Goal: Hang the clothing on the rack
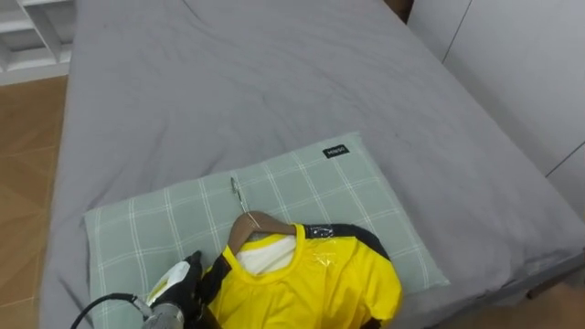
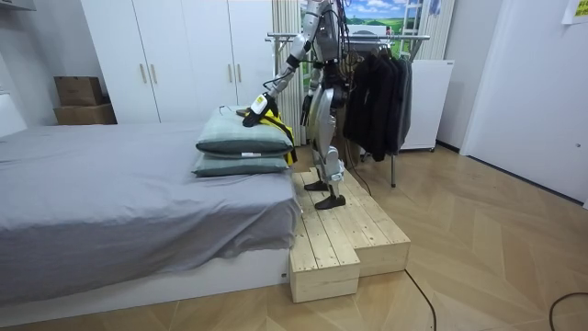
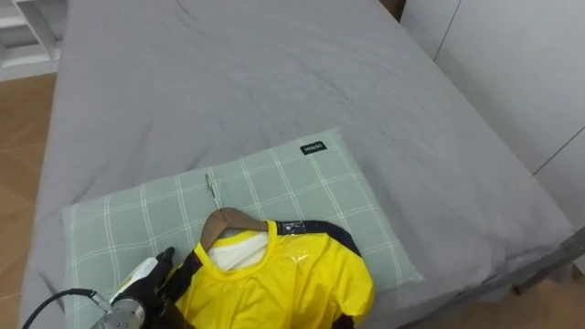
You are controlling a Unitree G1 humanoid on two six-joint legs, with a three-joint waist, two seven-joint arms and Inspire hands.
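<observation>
1. Grey sheet covers the bed (image 1: 274, 82) as the robot's head sees it from above. A green checked pillow (image 1: 311, 183) lies by the near edge, with a small black label (image 1: 336, 151) at its far corner. The yellow shirt (image 1: 320, 283) lies flat on the near part of that pillow, with black trim at the shoulders. It is threaded on a wooden hanger (image 1: 260, 224), whose arch shows above the collar. The metal hook (image 1: 236, 190) lies on the pillow, pointing away from the robot.
2. In the same downward look, the left hand (image 1: 178, 281) comes in from the lower left and sits against the shirt's left shoulder. Its dark fingers merge with the black trim there, so I cannot tell whether they grip the cloth or only touch it. Wooden floor (image 1: 27, 146) shows beyond the bed's left side.
3. From across the room, the robot stands on a raised wooden platform (image 2: 349, 239) at the end of the bed. It leans one arm down to the top of two stacked pillows, and the shirt is there under the hand. Just behind the robot is a clothes rail (image 2: 367, 39) hung with dark garments (image 2: 377, 92). White wardrobes (image 2: 184, 46) line the wall, with cardboard boxes (image 2: 78, 92) beside them.
</observation>
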